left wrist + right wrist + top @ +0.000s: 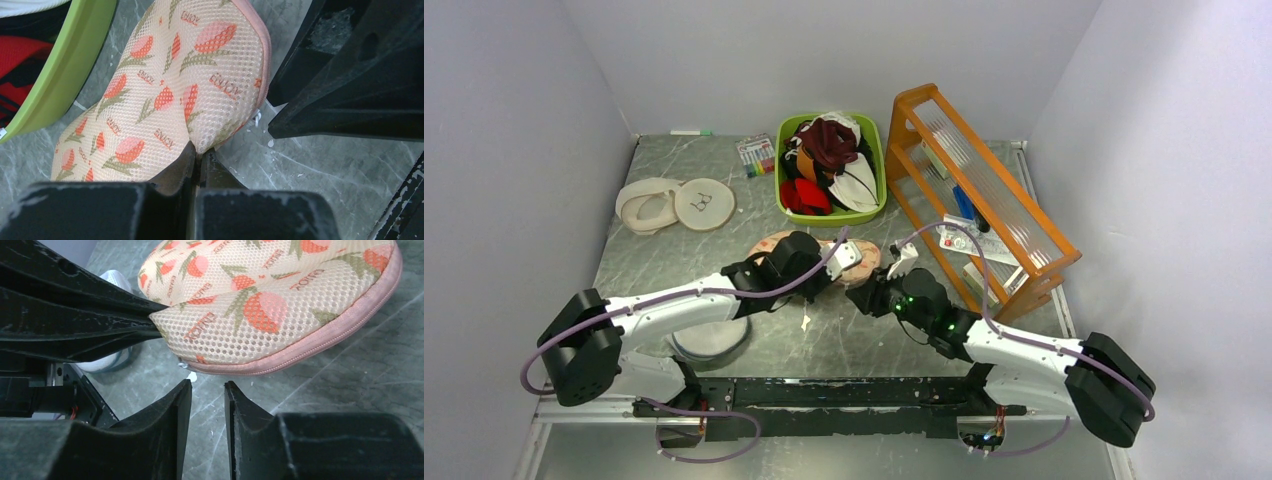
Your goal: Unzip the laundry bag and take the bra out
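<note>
The laundry bag (865,259), peach mesh with red flowers and a pink zip edge (325,340), is held up off the table by my left gripper. My left gripper (200,152) is shut on a pinch of the bag's fabric (170,90) at its near edge. In the right wrist view its black fingers (75,315) grip the bag's left end (270,300). My right gripper (207,385) is open with a narrow gap and empty. It hangs just in front of the zip edge, near a small metal piece (183,365) at the seam. The zip looks closed. The bra is hidden.
A green basket (880,170) of maroon, red and white garments stands behind the bag. An orange rack (984,200) stands to the right. Two round white mesh discs (674,205) lie at the far left, a marker pack (756,155) at the back, and another disc (709,340) under my left arm.
</note>
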`<state>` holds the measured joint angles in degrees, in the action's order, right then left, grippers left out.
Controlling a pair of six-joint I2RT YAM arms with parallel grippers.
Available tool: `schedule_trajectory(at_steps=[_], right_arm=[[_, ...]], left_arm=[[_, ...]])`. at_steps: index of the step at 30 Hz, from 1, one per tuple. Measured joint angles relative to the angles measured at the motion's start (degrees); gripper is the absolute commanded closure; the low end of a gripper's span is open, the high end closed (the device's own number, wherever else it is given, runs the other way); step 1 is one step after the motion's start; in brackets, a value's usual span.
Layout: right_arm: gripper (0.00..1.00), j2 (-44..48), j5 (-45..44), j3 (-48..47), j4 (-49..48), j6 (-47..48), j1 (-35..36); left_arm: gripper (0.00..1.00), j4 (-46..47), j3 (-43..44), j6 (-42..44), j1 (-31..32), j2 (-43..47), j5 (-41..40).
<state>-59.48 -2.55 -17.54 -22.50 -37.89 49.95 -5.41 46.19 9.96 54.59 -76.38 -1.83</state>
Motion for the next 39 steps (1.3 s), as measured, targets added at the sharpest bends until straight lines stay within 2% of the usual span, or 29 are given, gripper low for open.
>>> schedule_trajectory(at_steps=[7,17,20,27,32,39], right_arm=[[0.58,-0.02,-4.98,-0.13,-1.20,1.11,2.54],[0.55,-3.19,-16.87,-3.19,-0.02,4.94,8.26],[0.61,-4.94,-19.69,-5.05,0.13,6.08,9.31],[0.62,-8.48,-22.97,-7.69,0.76,7.17,10.54],[0.68,-10.12,-25.99,-9.64,2.01,7.28,12.07],[0.87,-10.95,-29.94,-10.95,4.37,6.78,13.16]], left_arm=[[0.93,-0.02,0.26,-1.73,-1.29,-0.02,1.25],[0.93,-0.02,0.28,-2.97,-2.54,-0.13,2.45],[0.93,-0.02,0.28,-3.17,-2.75,-0.28,2.73],[0.93,-0.04,0.37,-3.43,-3.45,-0.44,3.30],[0.93,-0.09,0.85,-3.58,-3.61,-0.46,3.41],[0.93,-0.04,1.01,-3.58,-3.85,-0.46,3.54]])
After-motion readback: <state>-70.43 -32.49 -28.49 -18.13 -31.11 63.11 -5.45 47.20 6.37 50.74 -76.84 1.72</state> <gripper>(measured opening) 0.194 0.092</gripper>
